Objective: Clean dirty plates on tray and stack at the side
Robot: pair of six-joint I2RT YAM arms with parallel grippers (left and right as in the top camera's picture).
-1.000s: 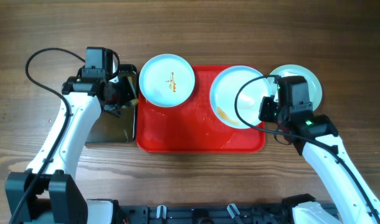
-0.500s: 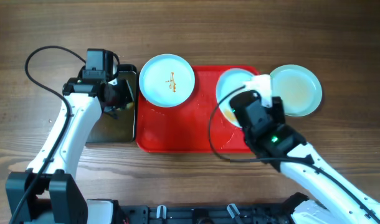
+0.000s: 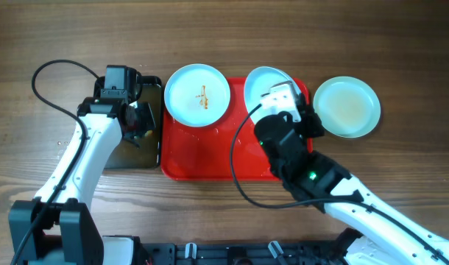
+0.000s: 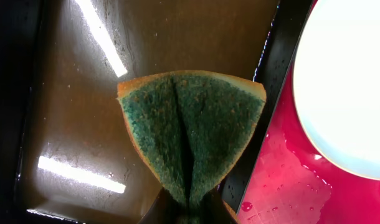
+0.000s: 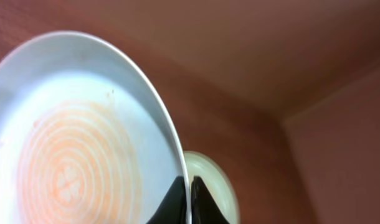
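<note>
A plate point(image 3: 197, 94) with an orange-brown smear lies over the far left corner of the red tray point(image 3: 210, 151); the left wrist view shows its rim point(image 4: 346, 81). My right gripper point(image 5: 184, 194) is shut on the rim of a second plate point(image 5: 71, 143) with a faint orange ring smear, held tilted above the tray's far right point(image 3: 261, 82). A third plate point(image 3: 347, 107) lies on the table right of the tray. My left gripper point(image 4: 191, 211) is shut on a folded green sponge point(image 4: 190, 130) above the black tray point(image 4: 71, 124).
The black tray point(image 3: 132, 151) sits against the red tray's left edge, its bottom wet and shiny. Water drops lie on the red tray point(image 4: 283, 186). My right arm point(image 3: 313, 180) crosses the tray's right half. Bare wooden table lies all around.
My right arm has swung left over the tray, and the plate in its gripper has risen off the tray and tipped up. The plate on the table is uncovered. My left arm barely moved.
</note>
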